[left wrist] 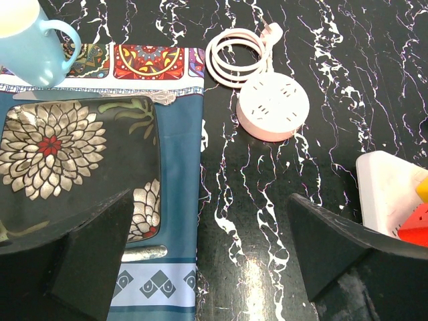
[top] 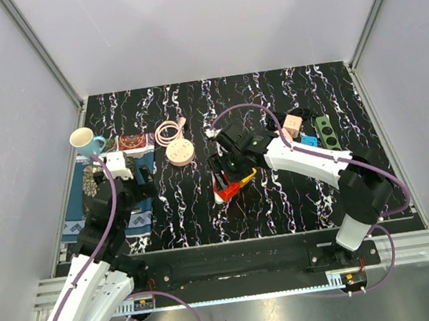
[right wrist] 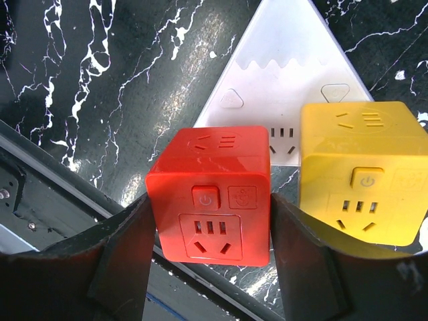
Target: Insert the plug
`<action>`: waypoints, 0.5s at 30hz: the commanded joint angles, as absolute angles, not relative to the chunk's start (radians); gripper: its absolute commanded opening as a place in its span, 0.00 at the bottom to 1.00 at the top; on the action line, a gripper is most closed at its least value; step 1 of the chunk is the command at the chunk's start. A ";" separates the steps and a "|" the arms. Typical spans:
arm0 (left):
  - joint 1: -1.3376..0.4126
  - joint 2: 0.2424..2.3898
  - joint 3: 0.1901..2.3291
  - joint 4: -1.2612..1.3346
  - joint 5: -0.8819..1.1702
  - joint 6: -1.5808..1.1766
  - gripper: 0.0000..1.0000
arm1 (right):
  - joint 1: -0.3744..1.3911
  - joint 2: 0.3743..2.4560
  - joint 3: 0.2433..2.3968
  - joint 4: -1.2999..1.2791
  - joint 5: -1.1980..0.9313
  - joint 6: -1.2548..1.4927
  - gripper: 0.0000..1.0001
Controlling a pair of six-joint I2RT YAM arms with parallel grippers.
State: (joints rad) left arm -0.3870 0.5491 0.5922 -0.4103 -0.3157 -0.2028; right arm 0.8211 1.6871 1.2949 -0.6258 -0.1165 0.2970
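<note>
Two cube sockets, one red cube (right wrist: 207, 160) and one yellow cube (right wrist: 364, 174), sit by one white triangular base (right wrist: 287, 67) mid-surface (top: 297, 189). The right gripper (right wrist: 212, 221) pinches the red cube. No writing is readable; only the right wrist view shows their power symbols, and the left wrist view shows the left gripper (left wrist: 210, 254) spread, near one round pink socket (left wrist: 273, 107).

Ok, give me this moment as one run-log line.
right gripper: shut on red plastic cube plug | beside: yellow plastic cube, white triangular base | left gripper: open, empty
</note>
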 commanded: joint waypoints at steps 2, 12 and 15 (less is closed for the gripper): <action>-0.382 0.534 0.594 -0.380 -0.333 -0.190 0.99 | 0.811 1.695 1.348 -0.600 -0.147 0.313 0.00; -0.382 0.535 0.592 -0.382 -0.328 -0.189 0.99 | 0.810 1.703 1.342 -0.569 -0.155 0.311 0.00; -0.382 0.535 0.592 -0.380 -0.327 -0.189 0.99 | 0.811 1.704 1.336 -0.560 -0.153 0.310 0.00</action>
